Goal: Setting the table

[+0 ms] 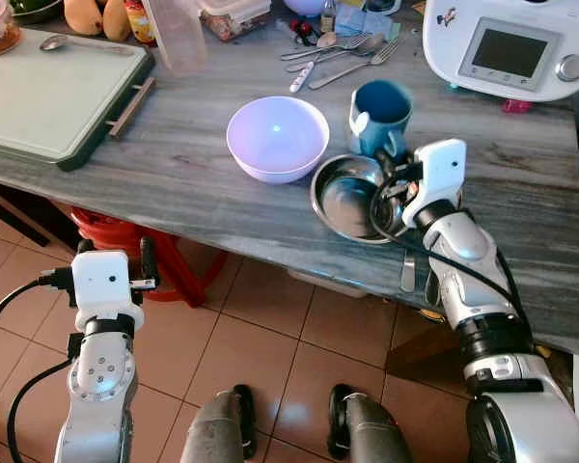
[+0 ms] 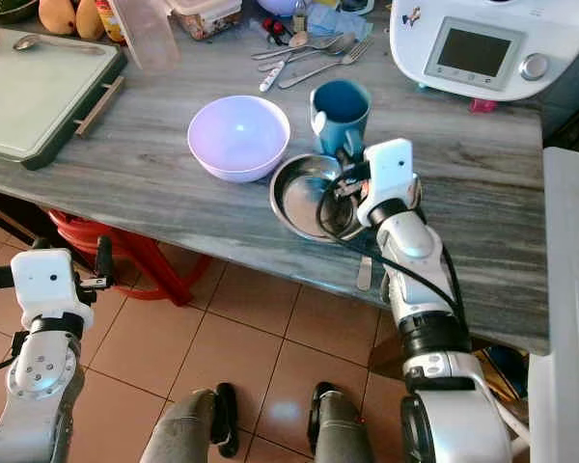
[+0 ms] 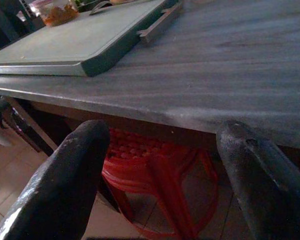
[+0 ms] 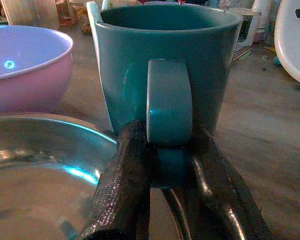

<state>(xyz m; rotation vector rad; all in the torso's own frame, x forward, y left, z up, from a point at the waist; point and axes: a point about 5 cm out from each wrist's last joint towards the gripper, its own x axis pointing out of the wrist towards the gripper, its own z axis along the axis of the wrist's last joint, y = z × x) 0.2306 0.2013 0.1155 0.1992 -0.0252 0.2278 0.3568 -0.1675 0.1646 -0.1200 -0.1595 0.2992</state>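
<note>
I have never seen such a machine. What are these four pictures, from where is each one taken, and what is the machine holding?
This is a humanoid robot with two arms. The two top-down pictures come from cameras in its head; the other two from a camera on each wrist. The right gripper has closed its fingers on the handle of a teal mug standing on the grey table. Beside the mug are a steel bowl and a lilac bowl, with cutlery, a green tray and a white kitchen appliance further off. The left gripper is open, below the table edge, holding nothing.
</note>
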